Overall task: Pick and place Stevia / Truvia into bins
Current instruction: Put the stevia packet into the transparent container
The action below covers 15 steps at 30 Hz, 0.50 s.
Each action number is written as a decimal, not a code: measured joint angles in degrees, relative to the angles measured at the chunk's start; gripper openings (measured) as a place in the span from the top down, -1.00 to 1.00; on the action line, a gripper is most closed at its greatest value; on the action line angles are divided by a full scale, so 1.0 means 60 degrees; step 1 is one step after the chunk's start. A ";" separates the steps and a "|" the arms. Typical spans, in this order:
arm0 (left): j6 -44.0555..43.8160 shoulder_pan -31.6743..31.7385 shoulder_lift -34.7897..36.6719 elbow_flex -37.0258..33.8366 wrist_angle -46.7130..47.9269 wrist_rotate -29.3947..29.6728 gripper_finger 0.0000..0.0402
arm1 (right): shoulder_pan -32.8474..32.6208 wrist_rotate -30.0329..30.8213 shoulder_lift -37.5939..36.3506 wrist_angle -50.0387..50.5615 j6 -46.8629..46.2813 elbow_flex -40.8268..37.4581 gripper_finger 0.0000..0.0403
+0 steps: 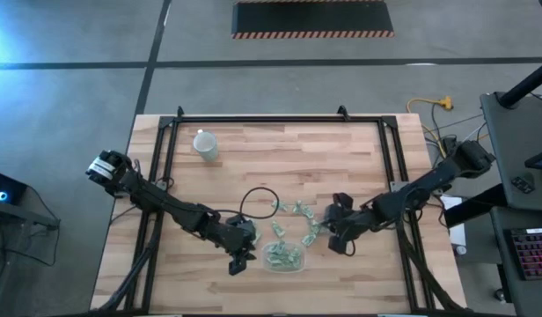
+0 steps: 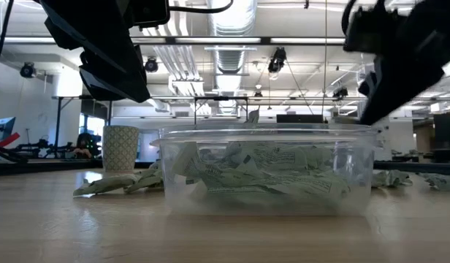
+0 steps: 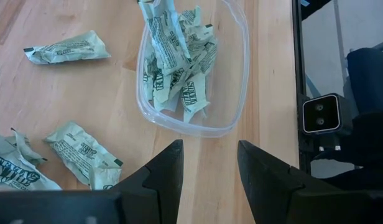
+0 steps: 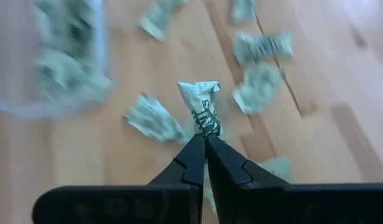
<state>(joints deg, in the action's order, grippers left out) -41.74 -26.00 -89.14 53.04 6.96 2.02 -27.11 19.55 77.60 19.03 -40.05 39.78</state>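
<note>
The clear plastic bin (image 1: 284,257) sits near the table's near edge with several pale green sachets inside; the left wrist view shows its rim (image 3: 241,74) and the sachets (image 3: 176,62) heaped in it. More sachets (image 1: 293,211) lie loose on the wood beyond it. My left gripper (image 3: 207,168) is open, just left of the bin. My right gripper (image 4: 205,140) is to the bin's right, above the loose sachets, shut on one sachet (image 4: 201,102). My right gripper pinches one crumpled sachet by its end (image 4: 206,127) between the two fingertips. The sachet sticks out beyond the tips and is lifted clear of the table, with other sachets lying below it.
A white cup (image 1: 206,143) stands at the table's far left. A black cable loop (image 1: 258,201) from my left arm hangs in the air above the table. Loose sachets (image 3: 67,46) lie left of the bin. A black frame (image 1: 280,119) runs around the table.
</note>
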 joint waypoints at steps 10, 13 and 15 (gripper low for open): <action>0.0004 0.0000 0.0000 0.0000 0.0003 0.0000 0.33 | -0.0004 -0.0216 0.0764 -0.2236 0.1713 0.0976 0.96; 0.0004 0.0000 0.0000 0.0000 -0.0001 0.0000 0.33 | 0.0000 -0.0676 0.1361 -0.2624 0.1838 0.1331 0.96; 0.0002 0.0000 0.0000 0.0000 -0.0002 -0.0002 0.33 | -0.0015 -0.1087 0.1888 -0.2593 0.1984 0.1656 0.96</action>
<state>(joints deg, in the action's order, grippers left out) -41.73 -26.00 -89.14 53.04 6.95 2.01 -27.20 13.03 88.93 3.47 -28.14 49.71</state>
